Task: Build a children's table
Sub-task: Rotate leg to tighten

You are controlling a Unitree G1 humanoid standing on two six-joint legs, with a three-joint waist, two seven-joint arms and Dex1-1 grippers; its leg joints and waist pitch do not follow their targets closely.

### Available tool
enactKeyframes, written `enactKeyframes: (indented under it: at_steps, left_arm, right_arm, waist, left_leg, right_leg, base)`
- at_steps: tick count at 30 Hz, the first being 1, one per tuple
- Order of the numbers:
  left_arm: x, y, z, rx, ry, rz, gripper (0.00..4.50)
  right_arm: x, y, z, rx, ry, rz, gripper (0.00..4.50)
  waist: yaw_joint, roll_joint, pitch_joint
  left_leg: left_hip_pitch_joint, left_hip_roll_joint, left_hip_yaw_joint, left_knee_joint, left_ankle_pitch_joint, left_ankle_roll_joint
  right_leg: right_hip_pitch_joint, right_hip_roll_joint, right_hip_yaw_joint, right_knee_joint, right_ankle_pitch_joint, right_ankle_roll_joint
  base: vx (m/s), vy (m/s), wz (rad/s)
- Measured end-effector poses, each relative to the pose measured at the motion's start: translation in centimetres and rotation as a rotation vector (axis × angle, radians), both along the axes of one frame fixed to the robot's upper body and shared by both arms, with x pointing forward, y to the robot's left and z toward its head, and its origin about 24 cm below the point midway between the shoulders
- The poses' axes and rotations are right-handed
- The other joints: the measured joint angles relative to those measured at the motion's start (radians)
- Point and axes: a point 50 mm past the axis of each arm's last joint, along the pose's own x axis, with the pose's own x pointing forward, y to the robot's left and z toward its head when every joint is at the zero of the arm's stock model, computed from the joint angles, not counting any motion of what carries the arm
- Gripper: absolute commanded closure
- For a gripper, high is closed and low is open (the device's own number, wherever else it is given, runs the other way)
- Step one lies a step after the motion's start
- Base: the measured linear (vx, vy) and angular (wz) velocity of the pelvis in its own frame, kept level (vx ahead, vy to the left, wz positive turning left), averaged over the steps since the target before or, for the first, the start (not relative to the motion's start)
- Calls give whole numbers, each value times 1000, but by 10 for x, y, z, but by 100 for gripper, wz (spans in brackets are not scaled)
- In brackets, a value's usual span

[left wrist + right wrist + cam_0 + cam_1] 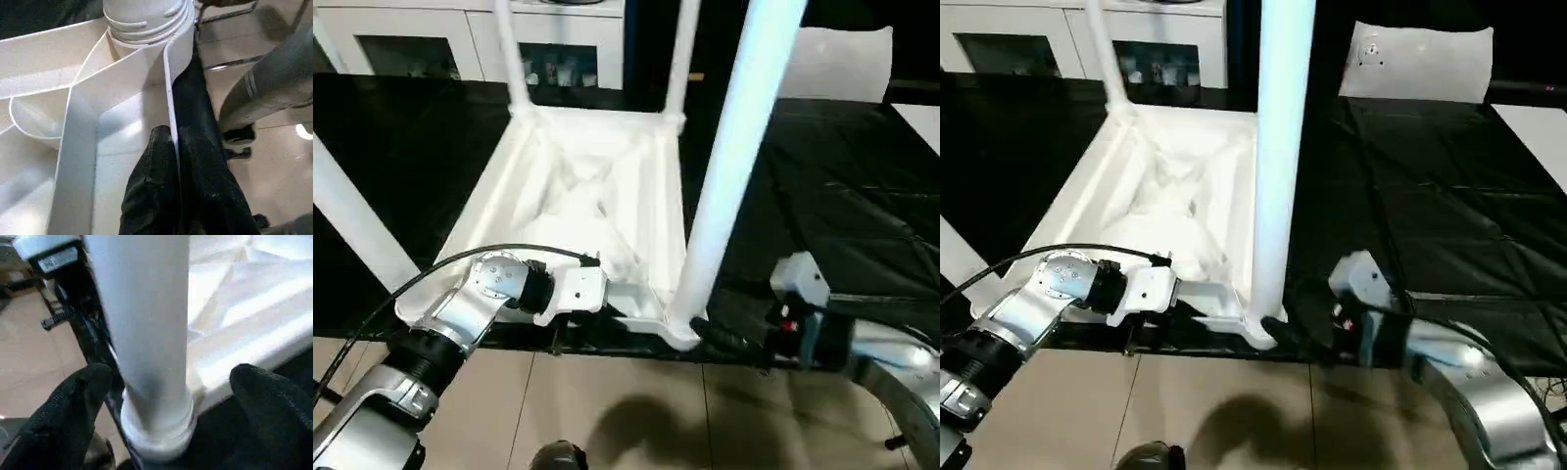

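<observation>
The tabletop (578,196) lies upside down on the black work table (842,196), its ribbed underside up and its near edge at the work table's front edge. Four legs stand in the corner sockets: two at the far corners, one at the near left corner, and the near right leg (729,166) rising from the near right socket (156,431).

Left gripper (173,147): fingers pressed together, pinching the tabletop's near rim wall (171,83) just beside that socket. One finger (151,176) sits inside the rim, the other outside.

Right gripper (161,401): fingers spread wide, one to each side of the leg base, neither visibly touching it.

Assessment: the step in hand appears to be seating or tightening the near right leg. The left pinch should hold firm so the tabletop cannot turn or slide off the work table's edge. The right gripper should close squarely on the leg low down, near the socket, then turn about the leg's own axis without leaning it. Whether the leg is fully home cannot be told; grooves show at the socket collar.
</observation>
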Motion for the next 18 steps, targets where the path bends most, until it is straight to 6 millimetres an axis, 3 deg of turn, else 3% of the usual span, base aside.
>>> enactKeyframes:
  at_steps: [7,18]
  left_arm:
    - [4,3,6,20,57,-48,450]
    - [8,5,10,52,139,-97,450]
  right_arm:
    - [17,7,1,34,11,164,76]
    - [24,8,0,-12,70,432,160]
  waist:
    - [1,-6,-1]
    - [1,-21,8]
  left_leg:
    - [-15,0,5,2,4,7]
    - [-15,1,19,2,7,13]
  right_leg:
    - [-15,-2,0,3,1,-1]
    - [-19,-11,0,10,1,-1]
  base:
    - [0,0,0]
    - [0,0,0]
